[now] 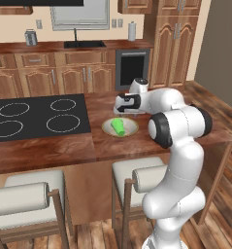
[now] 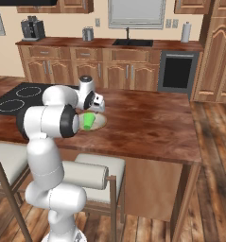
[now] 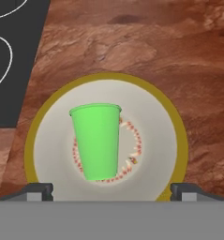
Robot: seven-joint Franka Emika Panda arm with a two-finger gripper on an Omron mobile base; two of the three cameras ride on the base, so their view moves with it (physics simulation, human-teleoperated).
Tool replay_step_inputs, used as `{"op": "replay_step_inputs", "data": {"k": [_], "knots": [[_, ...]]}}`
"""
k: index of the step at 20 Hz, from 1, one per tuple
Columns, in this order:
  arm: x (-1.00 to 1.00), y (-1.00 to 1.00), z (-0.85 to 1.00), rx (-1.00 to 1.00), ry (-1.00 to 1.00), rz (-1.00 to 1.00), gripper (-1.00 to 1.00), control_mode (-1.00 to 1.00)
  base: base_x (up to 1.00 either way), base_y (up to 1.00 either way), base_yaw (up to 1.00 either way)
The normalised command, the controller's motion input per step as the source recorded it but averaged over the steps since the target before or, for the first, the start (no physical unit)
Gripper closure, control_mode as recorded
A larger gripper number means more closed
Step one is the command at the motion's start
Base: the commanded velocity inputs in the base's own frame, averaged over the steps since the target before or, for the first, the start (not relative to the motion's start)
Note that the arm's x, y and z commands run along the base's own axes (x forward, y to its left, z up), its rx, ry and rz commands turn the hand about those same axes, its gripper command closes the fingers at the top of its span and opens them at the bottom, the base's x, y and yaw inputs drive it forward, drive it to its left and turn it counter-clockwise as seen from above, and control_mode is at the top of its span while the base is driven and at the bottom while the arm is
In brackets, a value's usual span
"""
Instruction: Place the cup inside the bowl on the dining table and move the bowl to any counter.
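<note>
Nearest the cameras, at the bottom of the left base view, two wooden stools with white cushions stand side by side, one at the lower left (image 1: 27,204) and one just right of centre (image 1: 137,177), both tucked against the near edge of the dining table (image 1: 44,151). Moving from left to right across that glossy reddish-brown top, the black cooktop (image 1: 37,116) with its four white rings fills the left part, and the bowl (image 1: 130,127) sits just to the right of it, near the middle of the frame, on bare wood. The cup (image 1: 118,126) lies tipped on its side inside the bowl, bright green against the cream surface. In the hand view the bowl (image 3: 155,117) spreads over the centre and lower half with its tan rim all round, the cup (image 3: 97,140) rests across its middle over a ring of small red marks, wide mouth toward the top of the frame, and a corner of the cooktop shows at the upper left. The gripper (image 3: 111,192) hangs above the bowl with its fingertips (image 3: 38,190) spread wide at either lower corner, well clear of the cup and holding nothing. In the right base view the gripper (image 2: 99,105) shows left of centre, just above the bowl (image 2: 99,122). Along the top of that view runs the counter (image 2: 62,42), with a sink (image 2: 132,42) toward the upper right.
</note>
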Motion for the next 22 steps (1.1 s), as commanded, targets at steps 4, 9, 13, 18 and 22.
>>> {"op": "replay_step_inputs", "data": {"k": [4,9,13,18,22], "knots": [[0.0,0.0,0.17,0.0,0.0,0.0,-1.0,-1.0,0.0,0.0,0.0],[-0.05,-0.01,0.19,0.0,0.0,0.0,-1.0,-1.0,0.0,0.0,0.0],[-0.12,-0.01,0.14,0.0,0.0,0.0,-1.0,-1.0,0.0,0.0,0.0],[-0.14,-0.08,0.11,0.0,0.0,0.0,-1.0,-1.0,0.0,0.0,0.0],[-0.14,-0.16,0.09,0.0,0.0,0.0,-1.0,-1.0,0.0,0.0,0.0]]}}
